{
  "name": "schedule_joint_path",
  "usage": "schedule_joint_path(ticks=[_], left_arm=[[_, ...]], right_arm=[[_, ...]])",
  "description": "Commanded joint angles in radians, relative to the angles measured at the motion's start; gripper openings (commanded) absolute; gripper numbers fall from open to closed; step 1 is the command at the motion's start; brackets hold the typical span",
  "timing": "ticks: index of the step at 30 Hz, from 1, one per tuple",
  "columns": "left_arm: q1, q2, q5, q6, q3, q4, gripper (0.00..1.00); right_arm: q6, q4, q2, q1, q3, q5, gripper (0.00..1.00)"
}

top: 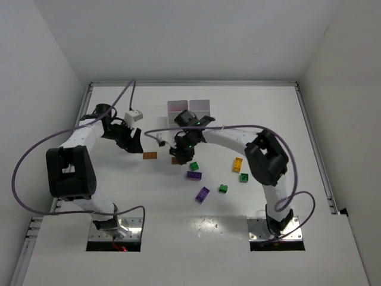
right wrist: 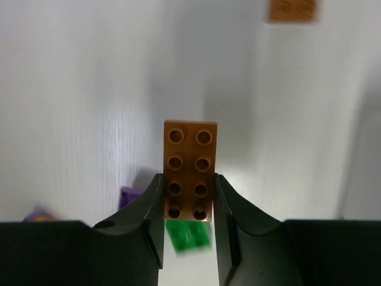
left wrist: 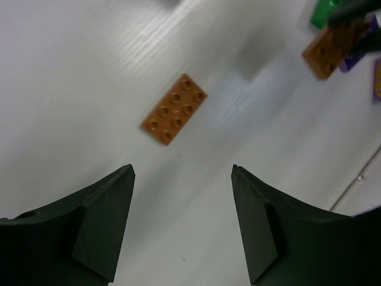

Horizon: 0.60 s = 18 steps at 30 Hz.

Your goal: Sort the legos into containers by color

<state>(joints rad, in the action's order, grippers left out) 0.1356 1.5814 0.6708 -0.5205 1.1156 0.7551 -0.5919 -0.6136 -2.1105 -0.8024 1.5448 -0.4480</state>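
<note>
Near the table's (top: 268, 107) middle, on the near side of the containers (top: 199, 107), an orange lego (right wrist: 190, 149) is clamped in the right gripper (right wrist: 189, 193); a second orange lego (left wrist: 174, 109) is seen flat just beside the left gripper (left wrist: 181, 179), its jaws apart.

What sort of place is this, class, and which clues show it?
Probably a robotics lab test cell: a left arm and right arm bolted to a white table, plain white walls boxing it in, and loose legos near white containers.
</note>
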Motion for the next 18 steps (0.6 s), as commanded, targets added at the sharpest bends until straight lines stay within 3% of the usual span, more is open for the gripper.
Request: schedule_joint_path(ticks=[1, 6, 9, 13, 18], left_arm=[[-0.065, 0.041, 0.13, -0.255, 0.033, 0.102, 0.72], [-0.148, 0.115, 0.099, -0.377, 0.07, 0.112, 0.72], [-0.18, 0.149, 0.038, -0.395, 0.09, 0.089, 0.72], [-0.211, 0.149, -0.068, -0.404, 0.076, -0.075, 0.72], [-0.229, 0.221, -0.114, -0.495, 0.099, -0.088, 0.72]], right_arm=[[0.058, -0.02, 0.207, 0.09, -0.023, -0.027, 0.03], [0.135, -0.051, 0.354, 0.19, -0.054, -0.057, 0.03], [0.168, -0.051, 0.376, 0.25, -0.054, -0.081, 0.03], [0.227, -0.051, 0.397, 0.322, -0.054, -0.118, 0.03], [0.241, -0.06, 0.397, 0.388, -0.032, -0.129, 0.03]])
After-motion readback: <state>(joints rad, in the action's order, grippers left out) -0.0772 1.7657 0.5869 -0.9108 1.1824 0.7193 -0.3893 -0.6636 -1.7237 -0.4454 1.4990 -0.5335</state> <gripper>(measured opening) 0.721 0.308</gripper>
